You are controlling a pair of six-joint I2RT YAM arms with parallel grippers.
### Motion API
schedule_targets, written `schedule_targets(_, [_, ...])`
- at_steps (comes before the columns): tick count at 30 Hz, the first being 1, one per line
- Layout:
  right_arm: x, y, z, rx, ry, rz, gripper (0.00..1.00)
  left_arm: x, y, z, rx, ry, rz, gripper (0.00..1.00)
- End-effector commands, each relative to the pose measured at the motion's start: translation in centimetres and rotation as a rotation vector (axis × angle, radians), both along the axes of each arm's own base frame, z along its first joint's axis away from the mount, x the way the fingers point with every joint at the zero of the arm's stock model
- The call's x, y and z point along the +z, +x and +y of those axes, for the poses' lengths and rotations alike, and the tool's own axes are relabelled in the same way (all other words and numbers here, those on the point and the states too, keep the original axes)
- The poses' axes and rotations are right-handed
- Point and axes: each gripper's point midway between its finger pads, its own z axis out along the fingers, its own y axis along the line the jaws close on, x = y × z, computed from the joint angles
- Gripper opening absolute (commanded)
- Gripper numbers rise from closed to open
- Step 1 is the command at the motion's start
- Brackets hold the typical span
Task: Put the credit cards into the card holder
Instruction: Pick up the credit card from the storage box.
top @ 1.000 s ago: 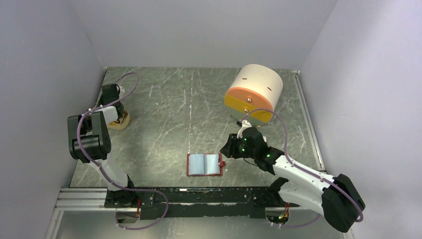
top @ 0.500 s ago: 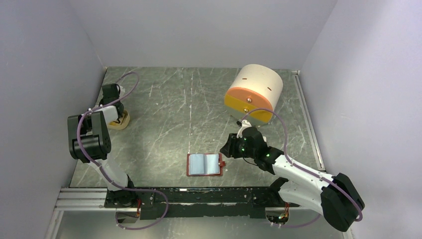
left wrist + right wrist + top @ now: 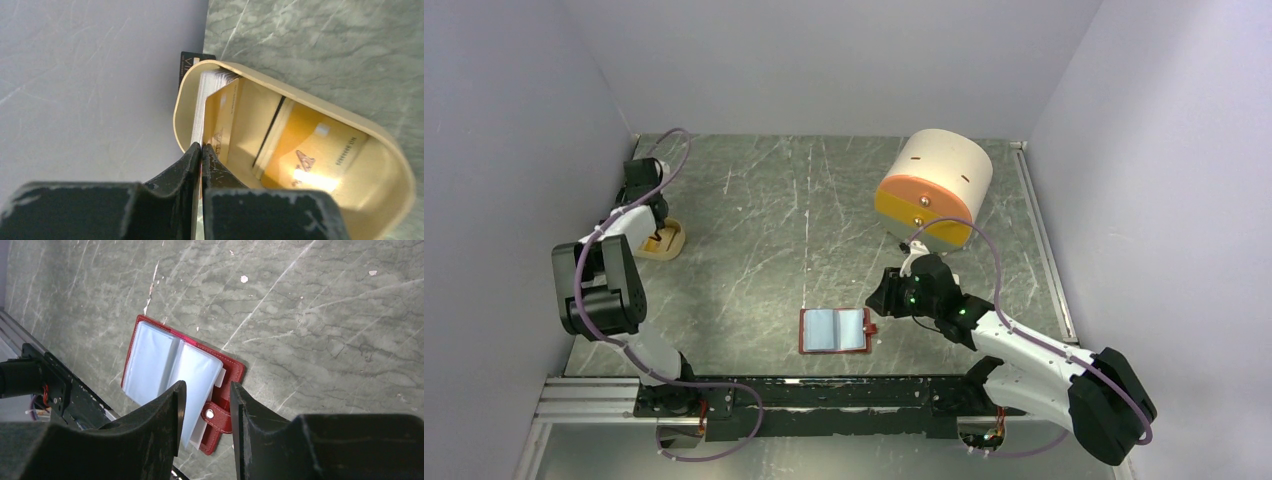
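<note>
One card holder [image 3: 834, 330], tray [image 3: 320, 107], cylinder [image 3: 934, 185]; several cards [image 3: 212, 100]

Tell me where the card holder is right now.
Top view: the card holder lies open on the table near its front edge, just left of the right gripper.

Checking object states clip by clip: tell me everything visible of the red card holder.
The card holder is a small red, leather-looking wallet lying open and flat on the green marbled table, near its front edge, between the arms. Two pale blue, glossy pocket leaves face up; a red snap tab with a metal stud sticks out from its right side. The right claw stands open over the tab side, apparently not touching it.
</note>
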Motion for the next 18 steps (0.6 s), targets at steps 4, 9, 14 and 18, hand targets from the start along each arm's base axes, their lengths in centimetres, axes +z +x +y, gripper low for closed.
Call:
schedule_targets(4, [0.4, 0.3, 0.1, 0.004, 0.017, -0.018, 0.41, 1.9, 0.3, -2.5, 0.047, -0.189, -0.122, 0.09])
schedule_targets(9, [0.4, 0.2, -0.1, 0.002, 0.011, -0.017, 0.41, 2.7, 0.1, -2.4, 0.170, -0.240, -0.155, 0.09])
schedule_targets(14, [0.5, 0.1, -0.1, 0.000, 0.014, -0.018, 0.41, 5.1, 0.6, -4.0, 0.221, -0.378, -0.261, 0.09])
schedule_targets(18, [0.7, 0.2, -0.1, 0.000, 0.016, -0.020, 0.42, 6.6, 0.8, -5.9, 0.208, -0.501, -0.341, 0.09])
